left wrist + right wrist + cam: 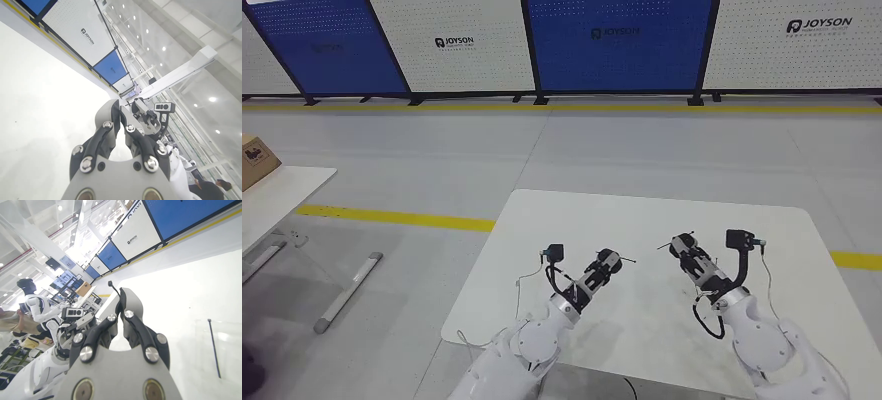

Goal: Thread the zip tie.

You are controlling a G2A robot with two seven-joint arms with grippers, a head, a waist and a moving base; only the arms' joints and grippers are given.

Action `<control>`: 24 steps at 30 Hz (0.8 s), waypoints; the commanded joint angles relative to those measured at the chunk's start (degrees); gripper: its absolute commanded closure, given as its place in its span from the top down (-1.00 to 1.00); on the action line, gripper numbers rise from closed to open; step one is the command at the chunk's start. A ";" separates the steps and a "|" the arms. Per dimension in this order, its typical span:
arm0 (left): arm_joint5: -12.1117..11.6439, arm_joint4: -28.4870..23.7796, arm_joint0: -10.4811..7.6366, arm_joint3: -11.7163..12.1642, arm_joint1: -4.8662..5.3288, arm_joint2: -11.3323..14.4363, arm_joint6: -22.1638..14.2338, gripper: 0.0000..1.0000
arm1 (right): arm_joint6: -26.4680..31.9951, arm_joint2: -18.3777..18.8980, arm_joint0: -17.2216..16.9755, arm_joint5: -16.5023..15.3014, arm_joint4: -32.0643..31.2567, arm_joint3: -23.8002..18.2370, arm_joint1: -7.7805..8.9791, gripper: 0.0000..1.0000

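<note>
Zip tie (110,283) was up off the worktop (179,285), pinched in the right hand (120,297). The fingers were clamped narrow on the black strap, and the square head stuck out clear past the fingertips.

In the top view the right hand (676,244) sat right of centre in the lower half of the frame, above the white worktop (642,215). Its tip was turned toward the left hand (611,259), which sat just right of centre and a touch lower. Small gap between the two tips: near, not touching. A thin dark sliver poked from each tip there, too fine to name.

Over to the left hand (119,108) in its own wrist view. Fingers were pressed together, pads meeting, no daylight at the tips. Whether it pinched anything, I couldn't tell. Just beyond its tips the right hand (137,103) showed close by, a thin black piece jutting from it.

And a second zip tie (214,348) lay flat and nearly straight on the worktop, well apart from the right hand, neither hand on it.

Farther back in the top view, a side table (282,195) stood at the left edge with a cardboard box (254,158) on it. A yellow floor line (392,216) ran across the frame, and blue and white panels (620,45) lined the top.
</note>
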 commanded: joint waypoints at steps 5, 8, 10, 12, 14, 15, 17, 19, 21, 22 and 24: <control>0.10 -0.31 0.01 -0.10 0.01 -0.02 -0.27 -1.00 | 0.01 0.00 0.00 0.02 -0.05 -0.02 0.01 -1.00; 0.10 -0.31 0.01 -0.10 0.01 -0.02 -0.27 -1.00 | 0.01 0.00 0.00 0.02 -0.05 -0.02 0.01 -1.00; 0.36 -0.64 -0.07 -0.21 -0.02 -0.10 0.04 -1.00 | 0.17 -0.06 -0.20 -0.28 0.45 -0.20 -0.05 -1.00; 0.66 -1.79 -0.41 -0.09 -0.14 -0.30 0.71 -1.00 | -0.83 0.12 -0.72 -0.74 0.75 -0.22 -0.18 -1.00; 0.54 -2.21 -0.68 0.20 -0.17 -0.31 0.48 -1.00 | -2.03 -0.32 -1.48 -1.24 1.01 -0.09 -0.39 -1.00; 0.24 -2.64 -0.76 0.26 -0.19 -0.43 0.52 -1.00 | -2.76 -0.61 -1.87 -1.73 1.26 0.06 -0.54 -1.00; -0.04 -2.72 -0.85 0.41 -0.19 -0.45 0.33 -1.00 | -3.83 -1.21 -2.44 -2.49 1.34 0.20 -0.77 -1.00; -0.18 -2.67 -0.99 0.45 -0.25 -0.10 -0.13 -1.00 | -5.48 -2.08 -3.06 -2.84 1.07 0.17 -1.10 -1.00; -0.18 -2.67 -0.99 0.45 -0.25 -0.10 -0.13 -1.00 | -7.26 -2.72 -3.49 -2.91 1.16 0.10 -1.43 -1.00; -0.18 -2.67 -0.99 0.45 -0.25 -0.10 -0.13 -1.00 | -7.26 -2.72 -3.49 -2.91 1.16 0.10 -1.43 -1.00; -0.18 -2.67 -0.99 0.45 -0.25 -0.10 -0.13 -1.00 | -7.26 -2.72 -3.49 -2.91 1.16 0.10 -1.43 -1.00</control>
